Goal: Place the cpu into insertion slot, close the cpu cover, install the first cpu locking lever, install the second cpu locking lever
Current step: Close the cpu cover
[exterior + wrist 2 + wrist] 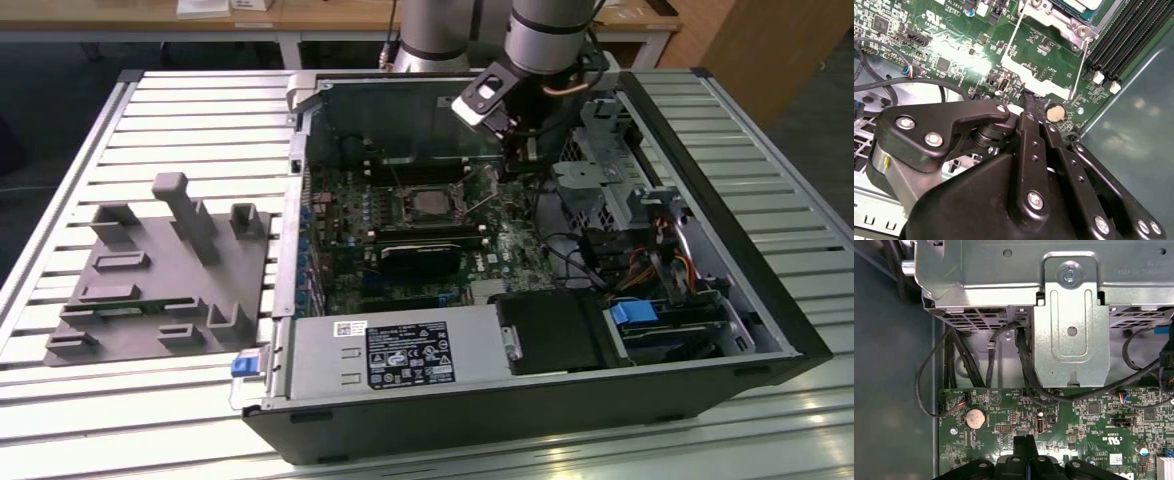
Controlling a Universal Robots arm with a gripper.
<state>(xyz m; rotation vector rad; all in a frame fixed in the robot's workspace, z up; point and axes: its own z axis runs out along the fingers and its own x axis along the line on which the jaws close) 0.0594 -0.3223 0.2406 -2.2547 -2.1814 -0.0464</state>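
The cpu (430,201), pale silver, lies in the insertion slot (404,203) on the green motherboard; in the second wrist view its corner (1080,4) shows inside the slot's metal frame (1054,24). The cpu cover (1034,86) is open, a thin silvery frame tilted up from the slot's edge with the board showing through its cut-out. In the exterior view the cover (478,188) rises beside the slot. My gripper (1026,100) is shut, with its tips right at the cover's free edge. It hangs inside the case (523,158), and its closed fingers (1025,440) show over the board.
A silver drive cage (1071,330) with black cables stands close beside the gripper. Long black memory slots (1121,40) run beside the socket. A coin battery (975,418) sits on the board. The power supply (387,352) lies at the case front, and a grey fixture (160,262) at the exterior view's left.
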